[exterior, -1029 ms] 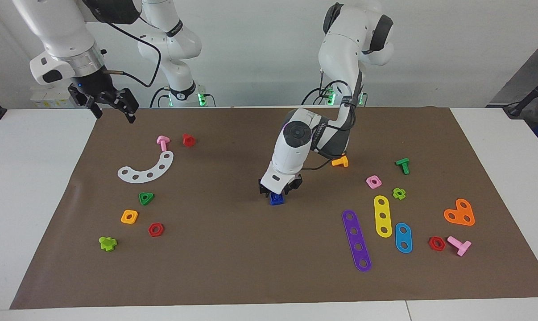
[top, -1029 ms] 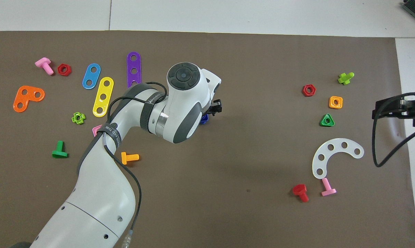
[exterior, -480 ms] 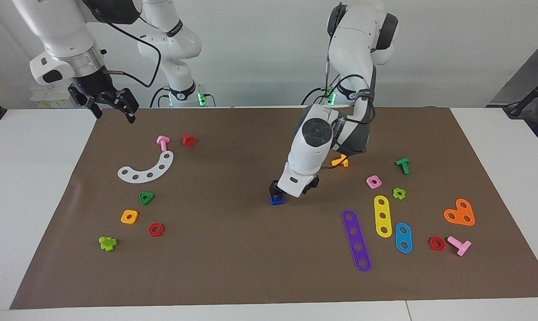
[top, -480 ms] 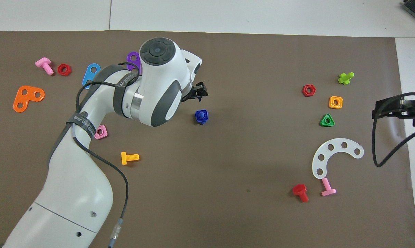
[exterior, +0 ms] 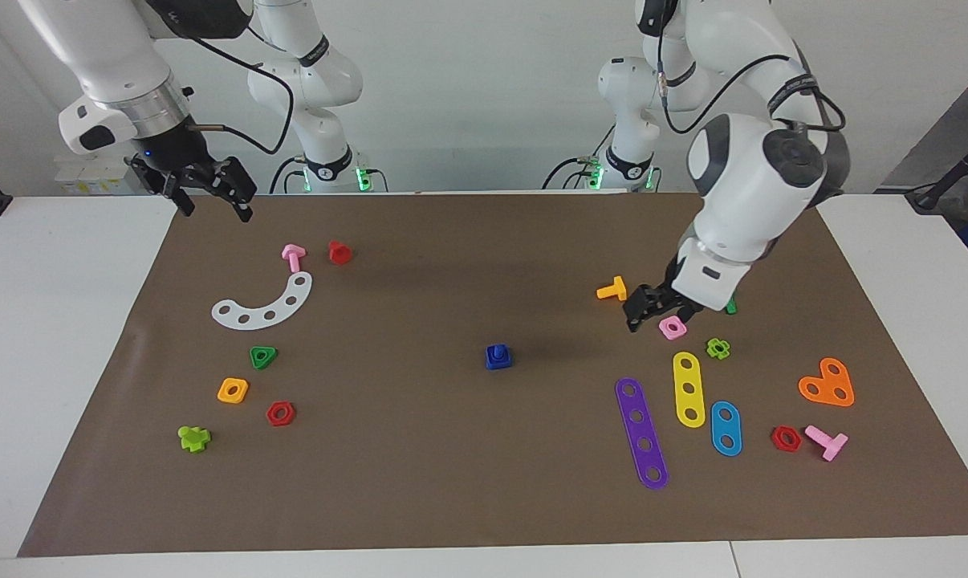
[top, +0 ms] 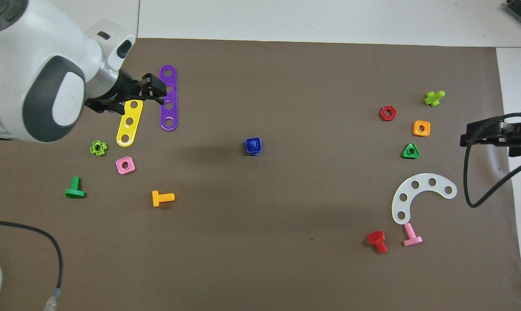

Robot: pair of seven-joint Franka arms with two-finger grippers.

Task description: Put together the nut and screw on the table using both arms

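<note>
Small dark blue plastic nut [exterior: 498, 359] sits mid-mat on the table [exterior: 67, 321], with the dark blue plastic screw [top: 253, 144] standing in its centre hole, shaft tip poking up. Both assembled, resting free, nothing touching them.

Left gripper [exterior: 659, 309] hangs in the air toward the left arm's end of the table, over the pink square nut [exterior: 673, 327] in the facing view; fingers look parted, holding nothing. Overhead view puts the same gripper [top: 131, 93] over the yellow three-hole strip [top: 129, 122] and beside the purple four-hole strip [top: 168, 97], so height skews its spot there. Orange bolt [exterior: 612, 290] lies near it, nearer to the robots than the pink nut.

Right gripper [exterior: 207, 186] waits raised over the mat edge at the right arm's end, fingers spread, empty; overhead shows only its dark tip [top: 487, 133] and cable.

Green triangular nut [exterior: 263, 356], orange square nut [exterior: 233, 390] and white curved plate [exterior: 264, 303] lie toward the right arm's end, well apart from the blue pair.

No containers in either view.
</note>
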